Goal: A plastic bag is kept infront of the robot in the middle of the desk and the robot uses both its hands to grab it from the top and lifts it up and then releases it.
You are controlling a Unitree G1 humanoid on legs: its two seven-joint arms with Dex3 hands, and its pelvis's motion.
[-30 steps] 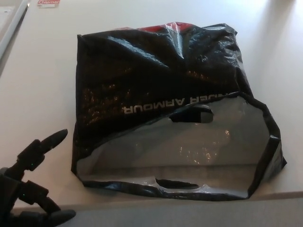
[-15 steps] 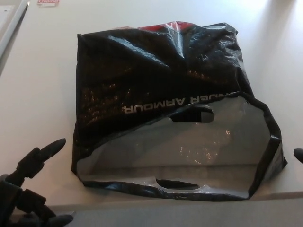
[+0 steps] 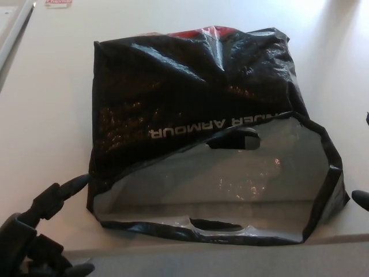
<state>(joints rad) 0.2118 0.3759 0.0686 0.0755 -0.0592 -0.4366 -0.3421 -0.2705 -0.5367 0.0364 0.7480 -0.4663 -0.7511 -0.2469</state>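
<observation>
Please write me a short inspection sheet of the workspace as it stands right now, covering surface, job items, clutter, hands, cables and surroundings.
Surface: pale desk, flat, front edge visible at the bottom.
Job's things: black plastic bag lying on the desk, mouth gaping toward the robot, grey inside, two cut-out handles, white lettering, a bit of red at its far edge.
Clutter: small red-and-white label at the far left corner.
Hands: left hand open, one fingertip close to the bag's left corner, contact unclear; right hand only a fingertip at the right edge, state unclear.
Cables: nothing seen.
Surroundings: pale strip along the desk's far left side.
</observation>
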